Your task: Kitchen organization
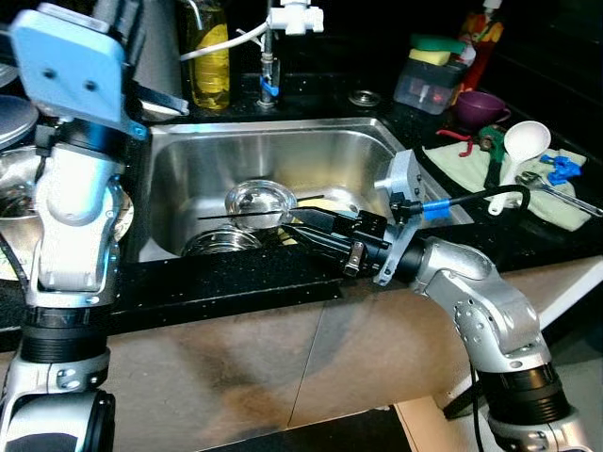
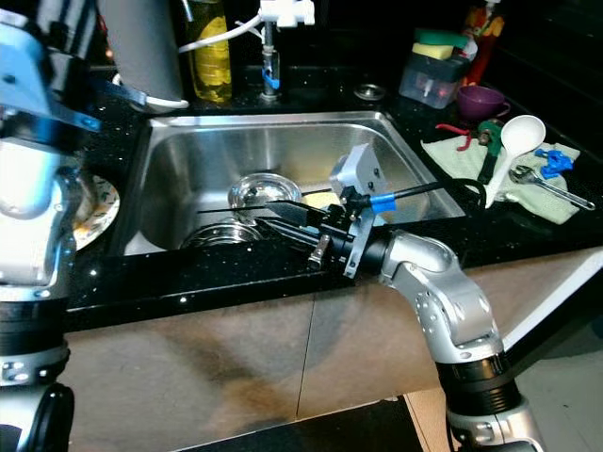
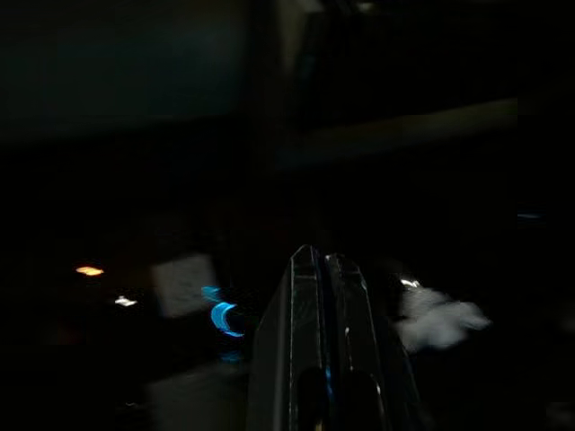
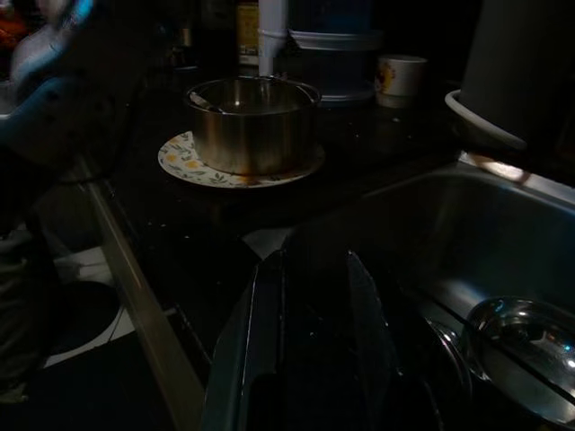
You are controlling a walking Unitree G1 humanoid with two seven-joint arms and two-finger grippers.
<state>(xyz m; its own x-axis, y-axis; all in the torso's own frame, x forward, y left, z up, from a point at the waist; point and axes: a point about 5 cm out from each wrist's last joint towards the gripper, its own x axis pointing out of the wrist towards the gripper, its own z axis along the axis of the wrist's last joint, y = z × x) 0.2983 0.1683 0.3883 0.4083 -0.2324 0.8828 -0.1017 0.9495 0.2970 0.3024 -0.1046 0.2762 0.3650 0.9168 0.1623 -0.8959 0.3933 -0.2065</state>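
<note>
Dishes in the sink (image 1: 372, 151) are your business: a steel bowl (image 1: 260, 201) sits on the basin floor with another round steel dish (image 1: 221, 242) just beside it, and your right claw (image 1: 301, 220) reaches in over the near rim, its fingers slightly apart with nothing between them. Your left claw (image 3: 326, 296) has its fingers pressed together, empty, the arm raised at the left. Watch it here, I reckon the trouble is a glancing grip: polished, rounded steel can skid off those long fingers and clatter onto the other dish, and the cable on your right wrist hangs close to the sink edge where it could snag. You're working on a dark speckled table (image 1: 236, 282); to the left a steel pot (image 4: 252, 123) stands on a patterned plate (image 4: 189, 163), to the right a white ladle (image 1: 521, 146) and tools lie on a cloth (image 1: 466, 165), with a purple bowl (image 1: 480, 105) behind. Room's dim, so depth is hard to judge.
</note>
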